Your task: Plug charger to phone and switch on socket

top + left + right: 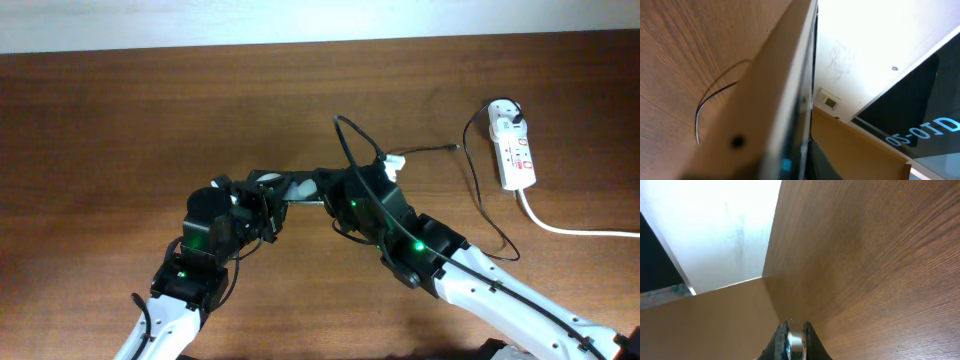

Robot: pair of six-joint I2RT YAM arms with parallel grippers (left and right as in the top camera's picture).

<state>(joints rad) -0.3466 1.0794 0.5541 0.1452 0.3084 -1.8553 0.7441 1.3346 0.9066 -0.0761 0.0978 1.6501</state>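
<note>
Brown wood-grain table (120, 130), white wall (200, 20) along the far edge. Small black rectangular phone (290, 186) with white round spots is held up above mid-table, bridging the two black grippers: left gripper (265, 208) at its left end, right gripper (330, 192) at its right end. Left pincer opening: cannot tell, the wrist view is filled by a close edge-on surface and shows no fingertips. Right wrist view: dark fingers (782, 341) nearly together, pinching a small silvery piece (795, 342); cannot tell what it belongs to. White oblong power strip (515, 150) with red switch marks lies at the right, well apart from the phone, its thick white cord (575, 229) running off right. White plug head (505, 108) sits at the strip's far end; the thin black charger cable (478, 190) runs from it back towards the right arm.
</note>
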